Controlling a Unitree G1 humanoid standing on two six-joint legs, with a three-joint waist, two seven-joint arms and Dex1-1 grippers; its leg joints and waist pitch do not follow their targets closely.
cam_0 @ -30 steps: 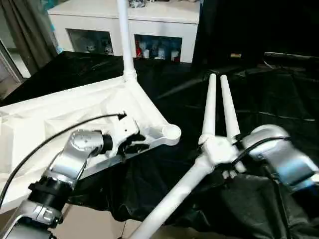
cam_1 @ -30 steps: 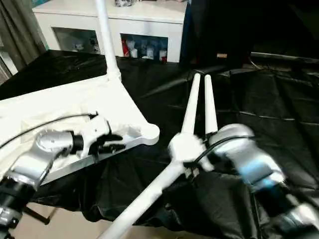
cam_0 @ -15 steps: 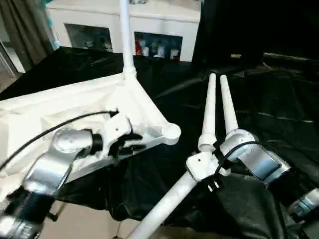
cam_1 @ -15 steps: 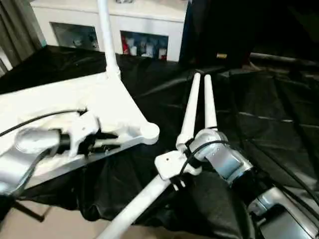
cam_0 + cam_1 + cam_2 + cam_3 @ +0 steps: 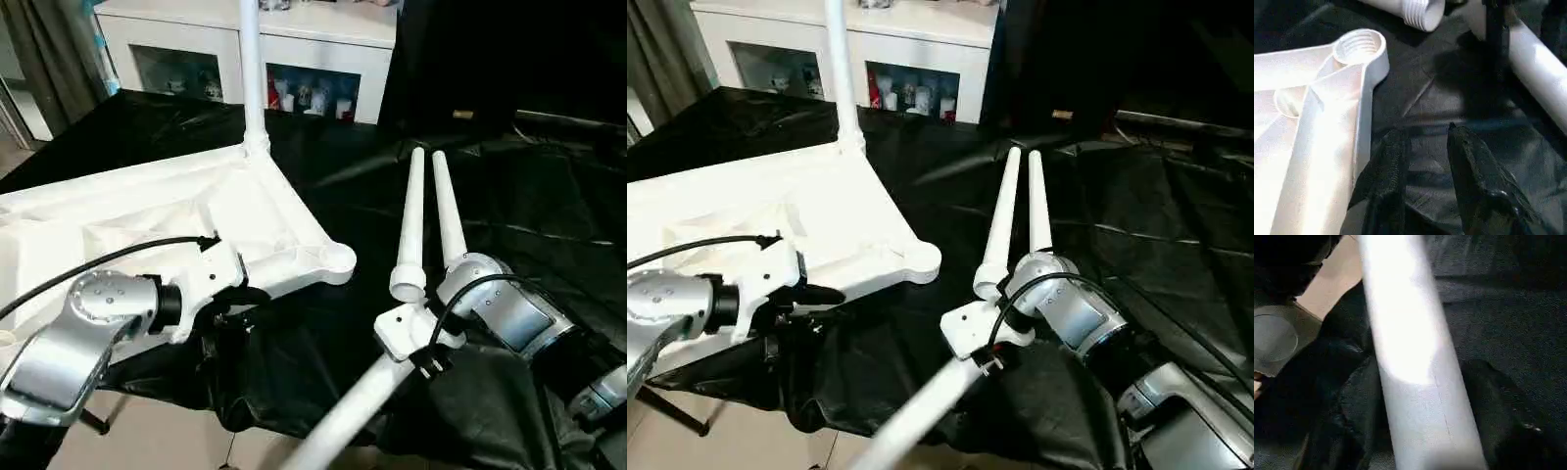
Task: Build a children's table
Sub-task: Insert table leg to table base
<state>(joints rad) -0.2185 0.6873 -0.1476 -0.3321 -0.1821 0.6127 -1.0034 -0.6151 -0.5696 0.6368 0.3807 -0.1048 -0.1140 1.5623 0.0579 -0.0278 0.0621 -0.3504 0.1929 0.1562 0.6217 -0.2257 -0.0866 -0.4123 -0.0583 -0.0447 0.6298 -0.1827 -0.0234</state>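
A black cloth (image 5: 549,196) drapes the table, its front edge hanging over a pale floor (image 5: 167,441), with grey curtains (image 5: 59,49) at far left and a white glass-fronted cabinet (image 5: 323,49) behind. At left the upturned white tabletop (image 5: 147,215) lies with one leg (image 5: 252,69) standing in its far corner socket; the left pincer (image 5: 1425,142), slightly parted and empty, hovers beside its near edge. At right two loose legs (image 5: 431,215) lie side by side on the cloth, and the right pincer (image 5: 1415,382) straddles a fourth leg (image 5: 921,401); whether it grips, I cannot tell.

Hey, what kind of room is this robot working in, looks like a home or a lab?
Likely a furnished room or showroom-style test space, not a bare workshop. A white cabinet with glass fronts holds small colourful items, a grey curtain hangs beside it, and the work surface is draped in a black cloth.
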